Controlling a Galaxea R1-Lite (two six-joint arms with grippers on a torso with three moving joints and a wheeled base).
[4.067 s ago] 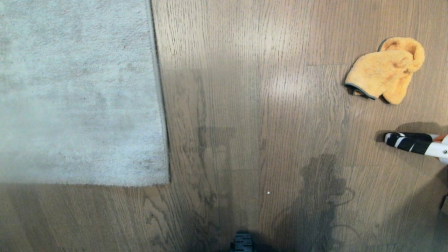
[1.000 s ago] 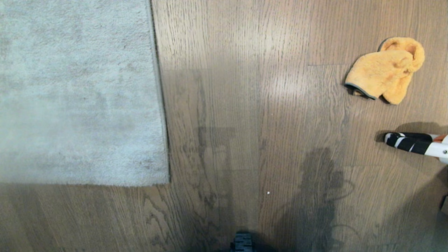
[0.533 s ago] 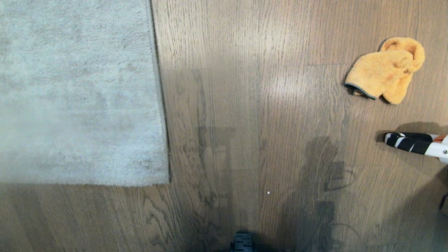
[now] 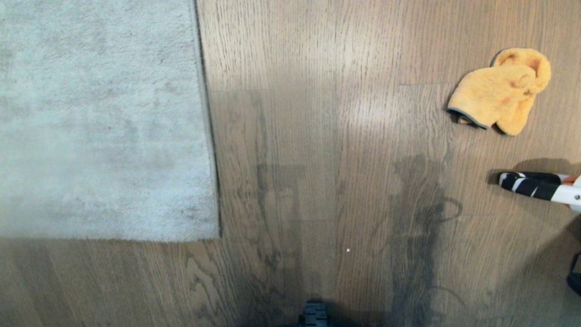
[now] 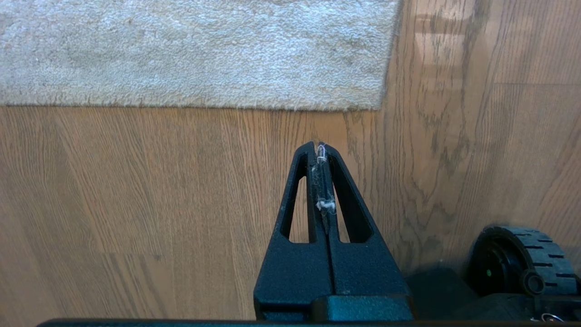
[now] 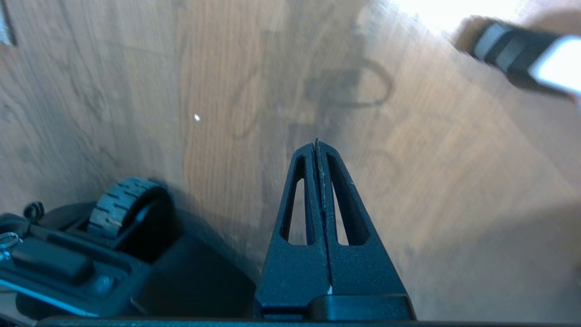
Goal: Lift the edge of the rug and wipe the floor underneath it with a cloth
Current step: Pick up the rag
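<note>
Head view: brown plank floor [image 4: 317,113], rug [image 4: 100,118] flat at left with its edge [image 4: 206,118] down, cloth [image 4: 499,91] far right. Left gripper [image 5: 320,147] hangs near the rug corner, right gripper [image 6: 317,144] over bare floor; both jaws closed, empty.

- The rug edge [image 4: 209,136] — pale grey short pile, thin-bound border, square corner lying flat.
- The floor [image 4: 317,136] — brown wood-grain planks with long seams.
- The cloth [image 4: 499,91] — fluffy orange-yellow, crumpled on the floor, well apart from the rug.
</note>
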